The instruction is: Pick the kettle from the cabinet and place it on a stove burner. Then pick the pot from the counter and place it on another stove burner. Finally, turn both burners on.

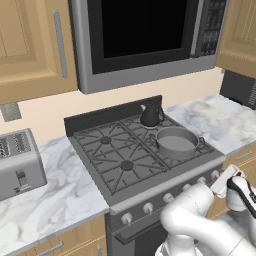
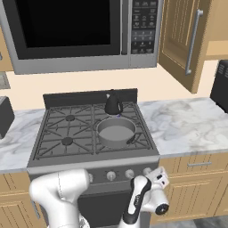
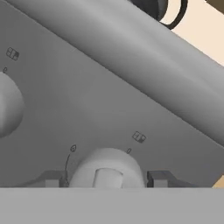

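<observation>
Reaching low along the range front, the gripper point(image 1: 223, 181) sits by the silver knobs at the right end of the panel in the left base view. Kettle point(image 1: 150, 114) on the back right burner, pot point(image 1: 177, 142) on the front right one, so both look placed and the knobs are what's left.

Over to the right base view: same story, the glossy black kettle point(image 2: 113, 104) with its arched loop handle stands just behind the shallow grey pot point(image 2: 116, 132), and the gripper point(image 2: 159, 177) hangs beside the right-hand knobs.

Hand view now: the knob point(image 3: 106, 168) sits squarely between the two fingertips point(image 3: 51, 179), jaws spread on either side and not visibly pinching. Best bet is to stay centred, close evenly, then twist without slipping.
</observation>
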Robot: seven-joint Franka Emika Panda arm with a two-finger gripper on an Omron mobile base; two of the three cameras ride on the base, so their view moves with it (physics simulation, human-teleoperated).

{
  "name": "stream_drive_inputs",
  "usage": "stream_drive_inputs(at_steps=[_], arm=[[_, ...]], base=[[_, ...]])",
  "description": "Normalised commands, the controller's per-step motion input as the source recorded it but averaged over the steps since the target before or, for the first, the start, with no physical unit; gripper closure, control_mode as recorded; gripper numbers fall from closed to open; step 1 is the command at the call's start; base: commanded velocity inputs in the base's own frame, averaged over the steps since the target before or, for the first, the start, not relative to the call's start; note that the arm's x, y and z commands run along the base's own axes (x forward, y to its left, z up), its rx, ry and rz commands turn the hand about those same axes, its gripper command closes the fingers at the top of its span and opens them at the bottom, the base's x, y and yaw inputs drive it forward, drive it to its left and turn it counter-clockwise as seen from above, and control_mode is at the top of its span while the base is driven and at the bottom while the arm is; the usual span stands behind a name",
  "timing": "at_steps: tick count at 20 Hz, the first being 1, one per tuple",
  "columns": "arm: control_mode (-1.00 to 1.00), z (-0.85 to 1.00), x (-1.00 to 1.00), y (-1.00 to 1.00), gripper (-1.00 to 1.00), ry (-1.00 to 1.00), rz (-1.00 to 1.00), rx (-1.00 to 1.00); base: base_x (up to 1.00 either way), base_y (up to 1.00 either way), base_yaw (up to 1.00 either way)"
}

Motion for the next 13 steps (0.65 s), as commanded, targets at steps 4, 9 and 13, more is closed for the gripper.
stream_drive_inputs(at_steps=[4,9,13], arm=[[-1.0,-0.01,-0.04,0.0,1.0,0.0,0.0,-0.35],[-1.0,-0.02,-0.05,0.0,1.0,0.0,0.0,-0.33],[-1.0,-0.04,-0.12,-0.01,1.0,0.0,0.0,-0.22]], base=[[0.0,0.0,0.0],[0.0,0.0,0.0],[0.0,0.0,0.0]])
